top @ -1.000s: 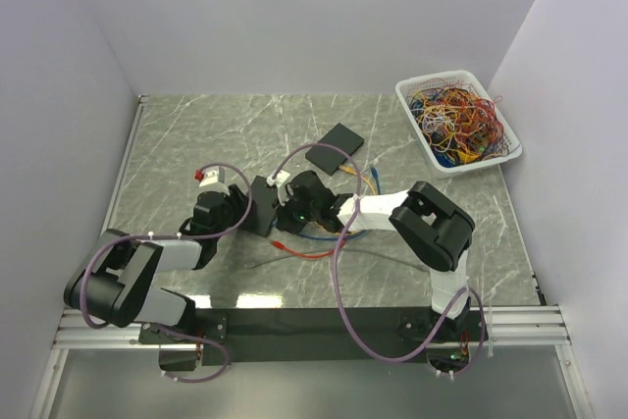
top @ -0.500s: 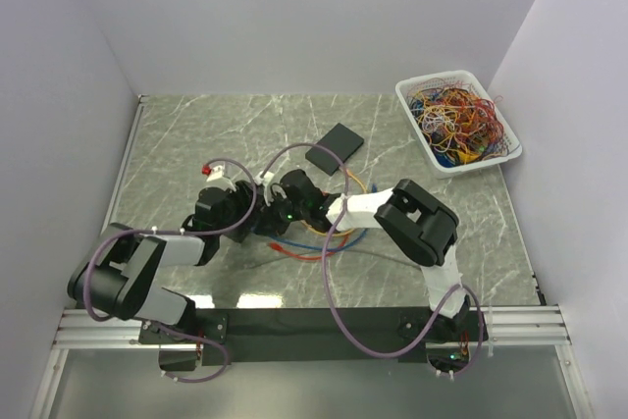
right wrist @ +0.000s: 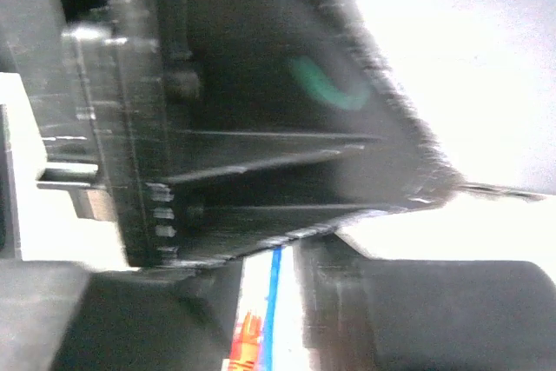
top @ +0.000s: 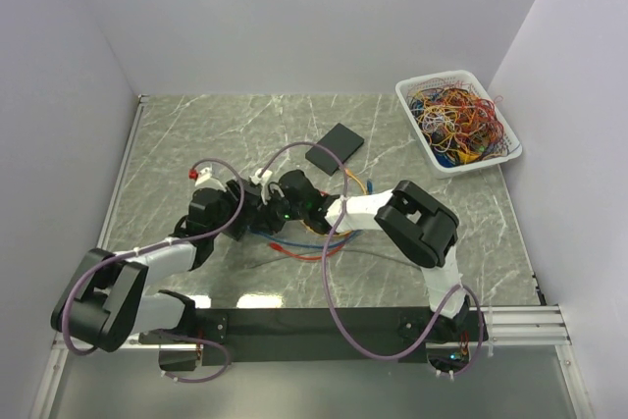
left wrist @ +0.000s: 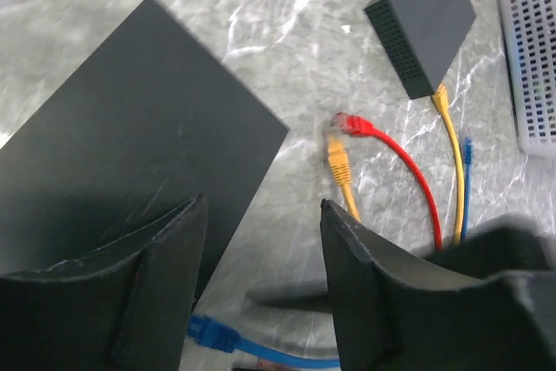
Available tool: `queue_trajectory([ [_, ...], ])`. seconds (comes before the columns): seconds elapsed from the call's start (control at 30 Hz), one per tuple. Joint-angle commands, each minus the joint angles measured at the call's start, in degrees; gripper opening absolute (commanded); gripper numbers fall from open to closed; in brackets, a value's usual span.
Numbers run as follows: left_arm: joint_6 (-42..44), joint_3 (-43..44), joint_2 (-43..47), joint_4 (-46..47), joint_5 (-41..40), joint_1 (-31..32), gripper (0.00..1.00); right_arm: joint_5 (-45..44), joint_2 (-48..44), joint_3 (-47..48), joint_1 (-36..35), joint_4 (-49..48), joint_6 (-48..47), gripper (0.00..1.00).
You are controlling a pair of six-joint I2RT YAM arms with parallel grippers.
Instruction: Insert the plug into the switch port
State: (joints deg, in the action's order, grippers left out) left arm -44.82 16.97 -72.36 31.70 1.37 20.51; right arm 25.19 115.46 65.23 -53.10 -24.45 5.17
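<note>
The right wrist view is filled by a blurred dark body with only a strip of blue cable (right wrist: 274, 297) and a red plug showing, so I cannot tell whether the right hand (top: 285, 205) is spread or pinching. The left hand (left wrist: 262, 215) is spread and holds nothing, a dark slab (left wrist: 130, 145) running cut off under one finger. A red plug (left wrist: 347, 122) and a yellow plug (left wrist: 337, 155) lie loose on the tabletop (left wrist: 287, 6), bare marble separating them from the switch (left wrist: 426, 15) near the basket (left wrist: 530, 58)

Left arm (top: 162, 257) & right arm (top: 368, 206): blk joints, white links; purple cables (top: 332, 282); green LED (top: 285, 210).
</note>
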Motion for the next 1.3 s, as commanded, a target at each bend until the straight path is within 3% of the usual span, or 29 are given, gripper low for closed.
queue_trajectory([
  [0.0,-1.50,-1.59,1.69,-9.29,13.58,2.78,0.63,-10.86,-4.45,2.80,-0.16,-17.74,-0.95,0.43],
  [0.23,-1.15,2.18,1.25,-12.71,12.52,0.76,0.62,-15.25,-8.75,-5.10,-0.34,-16.42,-0.07,0.59],
  [0.53,3.06,11.06,3.89,-22.20,11.56,-4.77,0.64,-25.09,-18.95,-9.68,-0.34,-7.56,-1.83,0.62],
  [0.7,5.97,14.84,5.37,-26.17,5.78,-5.92,0.62,-36.51,-21.94,-10.13,-0.34,-0.79,0.18,0.61],
  [0.93,6.32,8.70,12.85,-23.97,-5.48,-6.19,0.63,-48.29,-23.61,-5.56,-0.25,16.67,3.62,0.60],
  [1.03,5.97,6.67,16.27,-23.18,-6.38,-6.19,0.63,-51.20,-23.00,-1.96,0.10,23.80,4.14,0.60],
  [1.27,5.71,2.89,23.05,-22.04,-9.36,-6.19,0.66,-44.01,-19.58,0.59,2.82,28.05,8.18,0.58],
])
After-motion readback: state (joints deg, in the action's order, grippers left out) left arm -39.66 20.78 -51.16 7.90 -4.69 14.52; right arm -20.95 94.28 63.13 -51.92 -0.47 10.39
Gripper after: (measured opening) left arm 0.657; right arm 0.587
